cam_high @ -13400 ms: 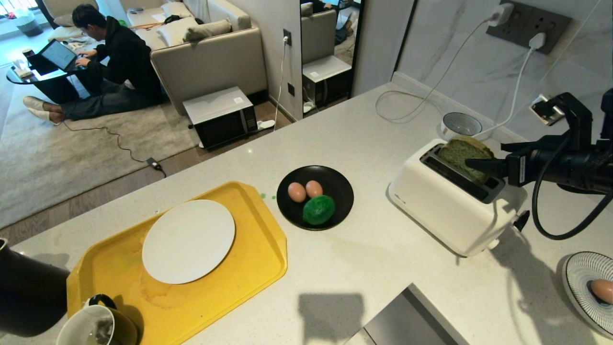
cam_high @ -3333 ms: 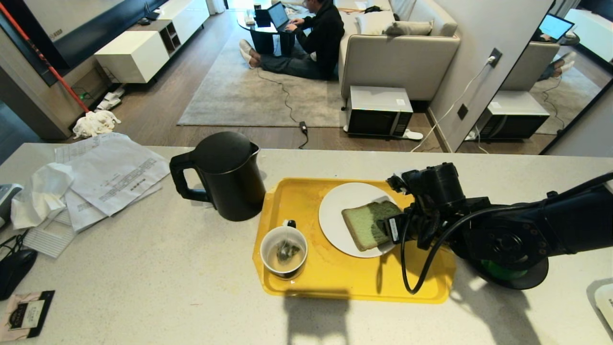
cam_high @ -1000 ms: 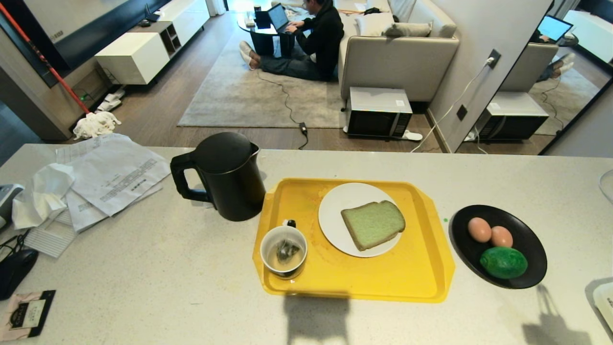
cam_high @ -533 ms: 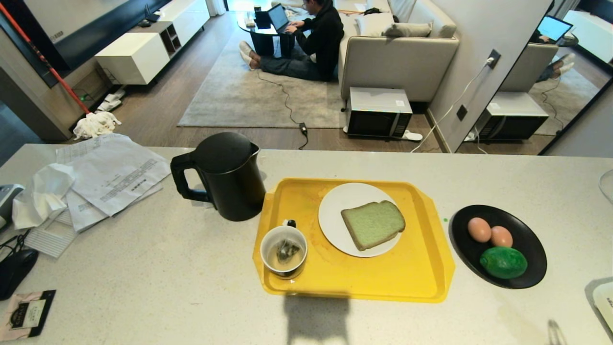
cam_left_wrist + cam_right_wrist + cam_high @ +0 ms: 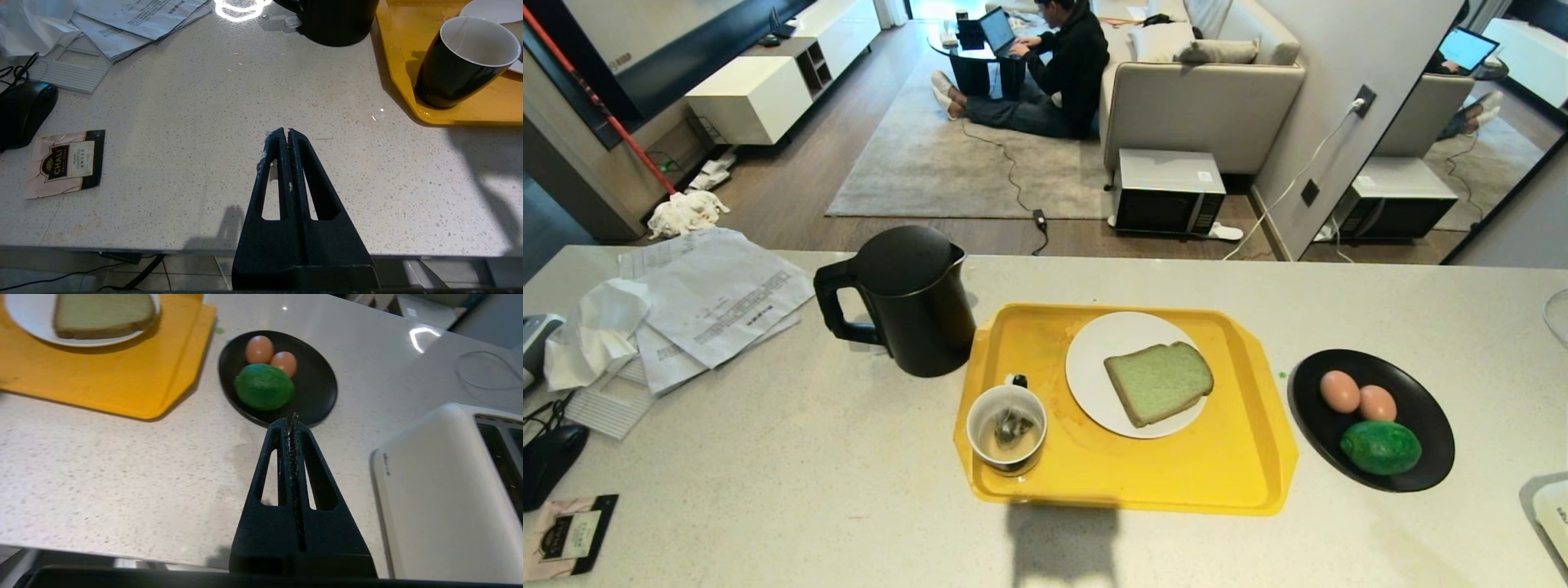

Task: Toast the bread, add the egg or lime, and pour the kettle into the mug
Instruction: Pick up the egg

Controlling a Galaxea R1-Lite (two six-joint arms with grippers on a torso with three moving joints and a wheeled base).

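Green bread [image 5: 1159, 382] lies flat on our white plate [image 5: 1094, 367] on the yellow tray [image 5: 1225, 474]; mug [image 5: 1006, 429] sits on the tray's near-left corner, teabag inside. Kettle [image 5: 907, 298] stands on the bench [image 5: 768, 465] just left of the tray. Black dish [image 5: 1429, 408] right of the tray holds two eggs [image 5: 1340, 390] and the lime [image 5: 1380, 447]. Left pincer [image 5: 288, 132] together, empty, over the near bench edge. Right pincer [image 5: 292, 417] together, empty, near the dish, toaster [image 5: 445, 490] beside it.

bread [image 5: 1159, 383]: pale green square slice, brown crust, lying flat on the white plate [image 5: 1094, 347] on the yellow tray [image 5: 1225, 474]
eggs [image 5: 1340, 390]: 2, pinkish-brown, side by side in the black dish [image 5: 1429, 408]
lime [image 5: 1380, 447]: dark green, bumpy, beside the eggs
kettle [image 5: 913, 300]: black, upright, lid shut, on the tabletop just left of the tray
mug [image 5: 1006, 429]: upright on the tray, tea bag inside
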